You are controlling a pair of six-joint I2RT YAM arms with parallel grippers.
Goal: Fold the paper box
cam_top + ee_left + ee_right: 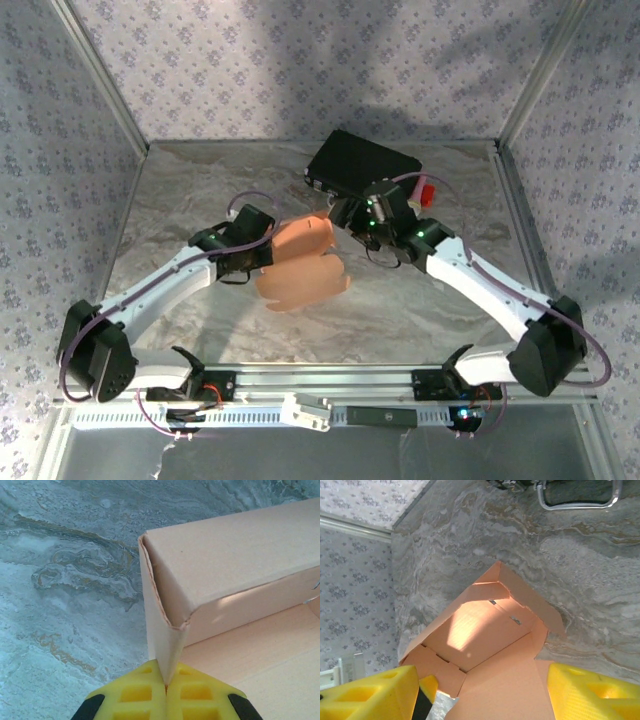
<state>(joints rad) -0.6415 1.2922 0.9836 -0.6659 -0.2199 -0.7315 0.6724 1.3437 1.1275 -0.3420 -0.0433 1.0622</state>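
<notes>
Pinching one upright wall of the paper box between yellow fingers pressed together, your left gripper holds it over the middle of the table (black case just behind), while your right gripper hangs above the box's open inside, fingers spread wide.

Two slim robot arms, the left arm and the right arm, each built of glossy white links between bulky black joint housings. A thin mauve cable trails along each arm. Small green lights glow near the right wrist, beside a red part. The fingers are bright yellow plastic moulded with square recesses, set on black mounts
</notes>
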